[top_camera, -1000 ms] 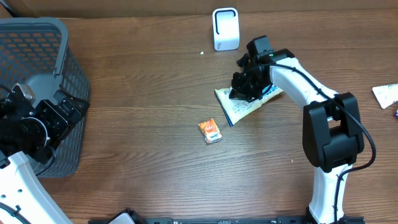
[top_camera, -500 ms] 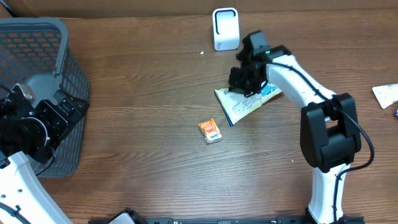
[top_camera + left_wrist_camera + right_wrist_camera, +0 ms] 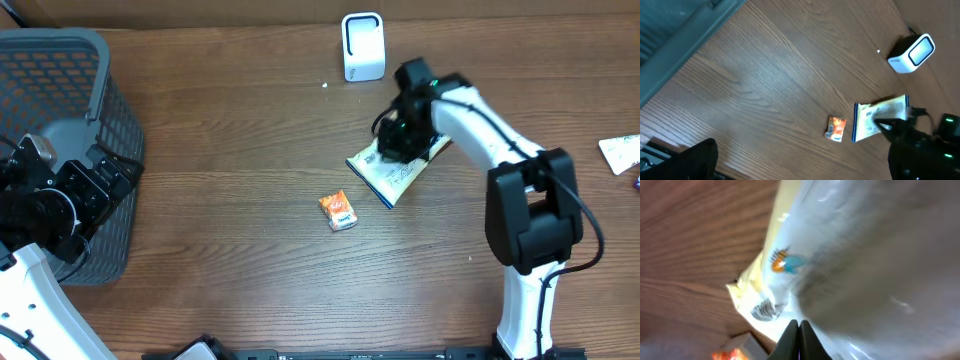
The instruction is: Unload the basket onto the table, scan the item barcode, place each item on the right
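A white and blue packet [image 3: 385, 178] lies on the wooden table right of centre, a barcode showing on its pale end [image 3: 765, 310]. My right gripper [image 3: 397, 138] sits over its far end, shut on the packet [image 3: 805, 265], whose film rises blurred close to the right wrist camera. The white barcode scanner [image 3: 362, 46] stands at the back of the table, apart from the packet. My left gripper [image 3: 110, 190] hangs open at the far left beside the basket, with nothing between its fingers. In the left wrist view the packet [image 3: 875, 117] and the scanner [image 3: 911, 52] are far off.
A small orange packet [image 3: 339, 211] lies near the table's middle, just left of the white packet. A grey mesh basket [image 3: 60, 60] fills the left side. Another white item [image 3: 620, 150] lies at the right edge.
The right gripper shifted slightly over the packet, and the packet has turned, its near corner swinging to the right and toward the front. The left arm has not moved.
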`<state>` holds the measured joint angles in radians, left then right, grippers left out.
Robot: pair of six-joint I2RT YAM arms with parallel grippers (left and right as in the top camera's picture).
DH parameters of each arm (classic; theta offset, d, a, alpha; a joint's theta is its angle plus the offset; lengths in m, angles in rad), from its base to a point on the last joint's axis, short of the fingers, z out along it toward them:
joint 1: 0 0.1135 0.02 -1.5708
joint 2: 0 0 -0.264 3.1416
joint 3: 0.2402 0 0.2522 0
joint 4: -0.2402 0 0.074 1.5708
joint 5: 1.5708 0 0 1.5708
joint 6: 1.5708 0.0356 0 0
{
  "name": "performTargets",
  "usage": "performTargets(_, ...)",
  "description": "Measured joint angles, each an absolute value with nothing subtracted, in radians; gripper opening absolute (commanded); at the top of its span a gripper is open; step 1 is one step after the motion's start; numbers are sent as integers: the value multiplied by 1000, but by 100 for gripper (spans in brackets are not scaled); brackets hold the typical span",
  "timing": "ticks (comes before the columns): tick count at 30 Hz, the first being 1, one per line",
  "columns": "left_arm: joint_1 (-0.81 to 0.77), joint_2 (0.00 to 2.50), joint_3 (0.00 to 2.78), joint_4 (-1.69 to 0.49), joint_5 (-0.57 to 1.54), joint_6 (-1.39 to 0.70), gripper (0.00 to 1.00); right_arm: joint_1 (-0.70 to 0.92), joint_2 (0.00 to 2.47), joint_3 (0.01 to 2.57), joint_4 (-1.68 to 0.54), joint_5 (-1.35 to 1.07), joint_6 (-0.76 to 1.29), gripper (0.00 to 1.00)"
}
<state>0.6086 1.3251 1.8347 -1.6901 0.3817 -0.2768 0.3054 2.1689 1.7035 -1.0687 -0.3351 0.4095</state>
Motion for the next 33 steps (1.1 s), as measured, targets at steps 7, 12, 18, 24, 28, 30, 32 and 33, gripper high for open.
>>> performTargets(7,609,1325,1835,-1691,382,-277,100,162,2168,1909,-1177,-233,393,4)
performTargets(12,609,1325,1835,-1691,382,-277,100,90,2168,1897,-1102,-204,392,4)
performTargets(18,609,1325,1835,-1691,382,-277,100,106,2168,1776,-927,-234,392,4)
performTargets(24,609,1325,1835,-1691,382,-277,100,119,2168,1638,-868,-179,415,4)
performTargets(28,609,1325,1835,-1691,382,-277,100,98,2168,1617,-952,-76,431,4)
performTargets(30,609,1325,1835,-1691,382,-277,100,84,2168,1617,-992,-48,437,4)
performTargets(32,609,1325,1835,-1691,382,-277,100,73,2168,1617,-1035,-28,438,4)
performTargets(33,609,1325,1835,-1691,382,-277,100,69,2168,1617,-1063,-21,438,4)
